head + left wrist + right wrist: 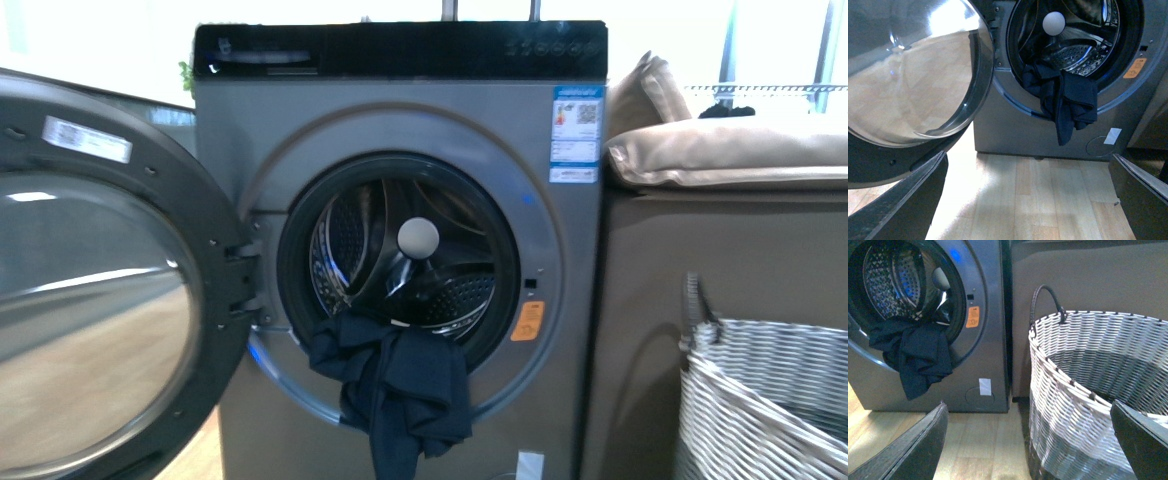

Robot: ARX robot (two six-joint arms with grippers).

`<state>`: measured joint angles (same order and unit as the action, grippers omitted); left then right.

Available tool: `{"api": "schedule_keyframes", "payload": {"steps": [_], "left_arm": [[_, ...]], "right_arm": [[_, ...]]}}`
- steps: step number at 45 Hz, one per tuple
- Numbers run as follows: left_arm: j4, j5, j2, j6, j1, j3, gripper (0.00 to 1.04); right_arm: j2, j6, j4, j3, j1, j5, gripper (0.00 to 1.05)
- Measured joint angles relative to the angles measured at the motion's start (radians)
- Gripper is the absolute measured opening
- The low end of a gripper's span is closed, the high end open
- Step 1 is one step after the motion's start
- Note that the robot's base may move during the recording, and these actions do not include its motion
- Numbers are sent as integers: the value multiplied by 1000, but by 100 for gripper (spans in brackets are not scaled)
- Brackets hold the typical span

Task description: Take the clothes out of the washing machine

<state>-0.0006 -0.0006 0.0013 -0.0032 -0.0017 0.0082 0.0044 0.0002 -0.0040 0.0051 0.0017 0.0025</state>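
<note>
The grey washing machine (400, 120) stands with its round door (90, 290) swung wide open to the left. Dark navy clothes (395, 385) hang out over the lower lip of the steel drum (450, 290) and down the front. They also show in the left wrist view (1065, 100) and the right wrist view (913, 355). My left gripper (1030, 200) is open and empty, low over the wooden floor, well short of the machine. My right gripper (1030, 440) is open and empty, beside the woven basket. Neither arm shows in the front view.
A grey-and-white woven basket (770, 400) with a dark handle stands right of the machine, close to my right gripper (1098, 385). A brown cabinet (700, 250) with beige cushions (730, 150) is behind it. A white hub cap shows in the drum.
</note>
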Motion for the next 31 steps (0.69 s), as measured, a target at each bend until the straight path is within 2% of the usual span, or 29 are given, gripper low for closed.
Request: {"api": "schedule_keyframes", "payload": {"steps": [31], "left_arm": [[-1,1,0,0,0,0,98]], "right_arm": [[0,0,0,0,-1,-1,97]]}}
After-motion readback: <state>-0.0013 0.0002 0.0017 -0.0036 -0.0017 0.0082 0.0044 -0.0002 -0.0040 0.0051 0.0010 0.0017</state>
